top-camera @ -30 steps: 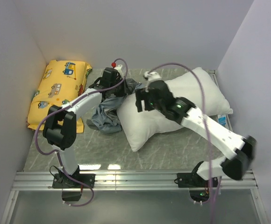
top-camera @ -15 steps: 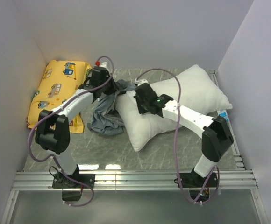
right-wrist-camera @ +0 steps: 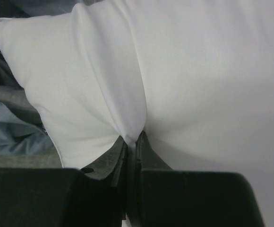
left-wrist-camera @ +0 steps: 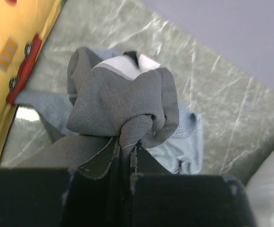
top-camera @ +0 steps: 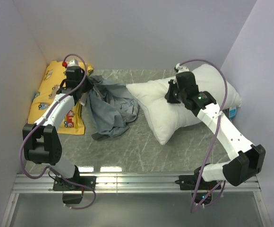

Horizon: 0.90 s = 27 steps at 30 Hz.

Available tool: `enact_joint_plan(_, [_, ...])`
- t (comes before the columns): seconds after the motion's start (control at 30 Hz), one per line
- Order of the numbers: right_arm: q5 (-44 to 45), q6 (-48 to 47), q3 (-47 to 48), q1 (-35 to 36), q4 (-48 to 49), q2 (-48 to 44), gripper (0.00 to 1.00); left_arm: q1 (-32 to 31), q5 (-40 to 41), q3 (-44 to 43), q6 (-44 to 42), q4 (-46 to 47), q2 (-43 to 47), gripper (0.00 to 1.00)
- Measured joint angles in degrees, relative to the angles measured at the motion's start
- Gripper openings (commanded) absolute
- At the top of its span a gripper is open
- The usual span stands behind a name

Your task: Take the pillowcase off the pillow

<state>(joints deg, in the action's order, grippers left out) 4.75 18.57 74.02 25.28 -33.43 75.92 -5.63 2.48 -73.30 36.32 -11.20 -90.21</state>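
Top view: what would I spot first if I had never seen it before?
The big white pillow at the middle right stands out, its cloth pinched by the right tool. Left of it lies the crumpled grey pillowcase, off the pillow, with a bunch of it clamped in the left tool. A bright yellow cushion with little vehicles sits at the far left.

Left arm [top-camera: 55,106] & right arm [top-camera: 226,132] had white links w/ black joints; each carried a looping purple cable [top-camera: 196,60]. Red cap [top-camera: 65,62] at 10 o'clock, green LED [top-camera: 199,97] at 2 o'clock. Left gripper [left-wrist-camera: 125,153] & right gripper [right-wrist-camera: 132,146] fingers were matte black.
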Motion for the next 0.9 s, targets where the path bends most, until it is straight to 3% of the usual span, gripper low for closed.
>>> enact_joint_plan(0.23, [-3.6,2.3,18.3,-2.9,-3.1,6.8,0.0,-2.6,0.1,11.9,2.3,3.3,2.2,0.01])
enact_joint_plan(0.3, [-4.8,3.3,22.5,-2.9,-2.8,9.7,0.0,-5.9,0.1,14.9,2.4,4.5,2.6,0.08])
enact_joint_plan(0.43, [-6.6,5.1,31.3,-1.6,-3.7,18.3,0.0,-12.7,-0.5,20.9,2.5,7.7,2.9,0.09])
enact_joint_plan(0.57, [-6.6,5.9,41.4,1.5,-5.7,29.8,0.0,-13.3,-0.7,24.9,3.0,8.5,3.2,0.15])
enact_joint_plan(0.7, [-8.4,7.5,49.7,4.8,-5.3,41.0,0.0,-13.0,-0.7,26.6,3.7,9.5,5.4,0.26])
enact_joint_plan(0.9, [-11.2,10.8,50.4,7.2,-1.4,49.0,0.0,-14.4,-0.9,28.1,3.5,10.4,10.9,0.55])
